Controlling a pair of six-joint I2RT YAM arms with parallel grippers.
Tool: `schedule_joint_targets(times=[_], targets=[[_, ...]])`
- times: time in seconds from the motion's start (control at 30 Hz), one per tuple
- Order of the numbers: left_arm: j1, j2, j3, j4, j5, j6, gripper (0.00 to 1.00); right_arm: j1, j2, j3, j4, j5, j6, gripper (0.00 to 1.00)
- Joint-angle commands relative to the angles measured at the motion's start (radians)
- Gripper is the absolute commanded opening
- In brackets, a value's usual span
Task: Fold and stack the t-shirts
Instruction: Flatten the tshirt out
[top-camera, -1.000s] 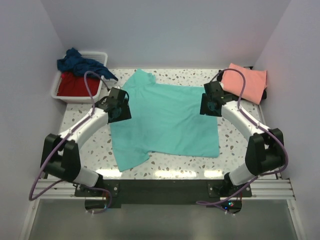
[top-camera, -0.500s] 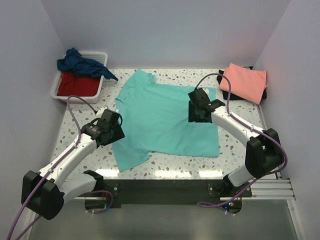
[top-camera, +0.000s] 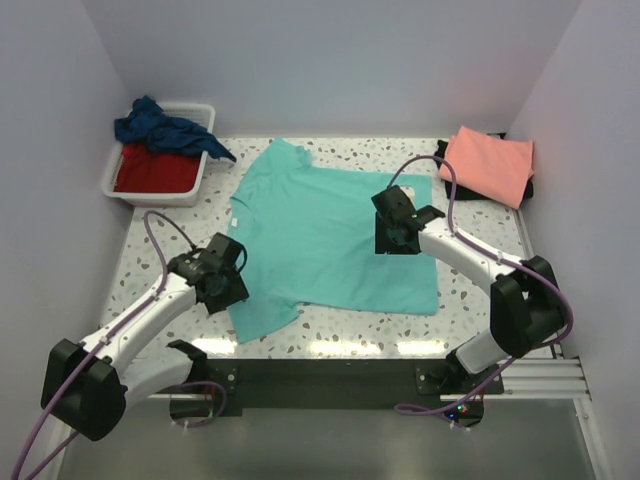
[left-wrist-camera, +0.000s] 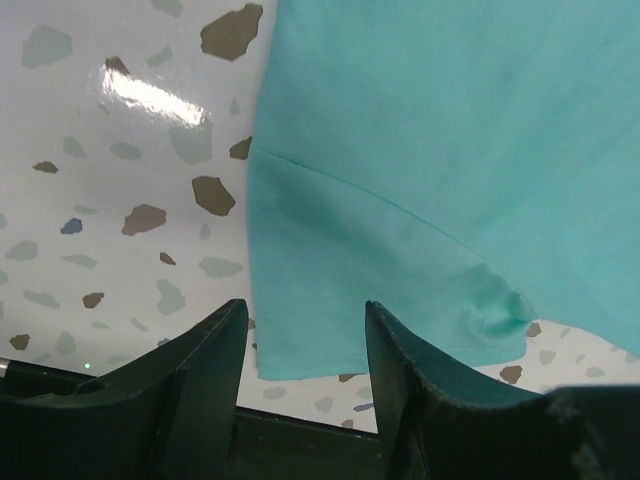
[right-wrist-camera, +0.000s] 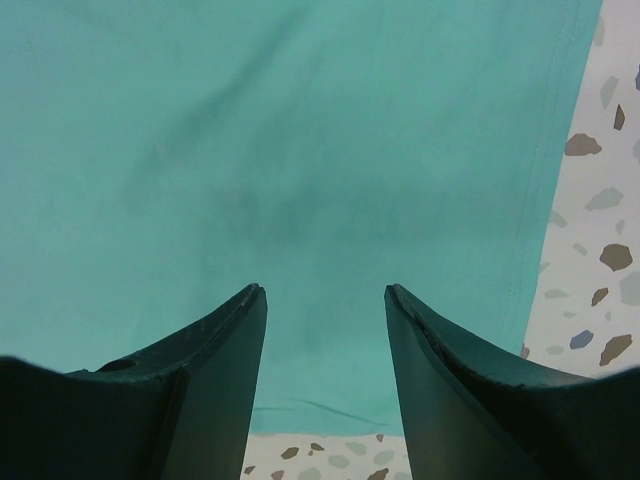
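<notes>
Shirt status: turquoise t-shirt lies spread flat on the table, unfolded. Left claw has swung back to the shirt's near-left corner, and right claw has moved inward over the body. Both claws stand apart, empty. First fold judged imminent.

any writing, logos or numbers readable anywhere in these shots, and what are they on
None: no view shows a word, brand, number or sign that can be read.
The turquoise t-shirt is plain in the top view and in both wrist views.
The salmon-pink t-shirt shows no print.
The white tub shows no label.
</notes>
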Motion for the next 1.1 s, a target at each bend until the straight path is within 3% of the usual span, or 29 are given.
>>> schedule_joint_targets(times=[0.0, 0.23, 0.53, 1.07], targets=[[-0.047, -0.038, -0.058, 0.002, 0.034, -0.116, 0.54, 0.013, -0.022, -0.014, 0.001, 0.028, 0.024, 0.55], [-0.228, -0.023, -0.086, -0.078, -0.019, -0.279, 0.53, 0.024, -0.026, -0.031, 0.001, 0.023, 0.012, 0.54], [-0.372, 0.034, -0.082, -0.126, -0.085, -0.443, 0.52, 0.026, -0.046, -0.049, 0.001, 0.025, 0.009, 0.54], [-0.383, 0.097, -0.044, -0.133, -0.11, -0.613, 0.47, 0.024, -0.042, -0.04, -0.007, 0.018, -0.008, 0.54]])
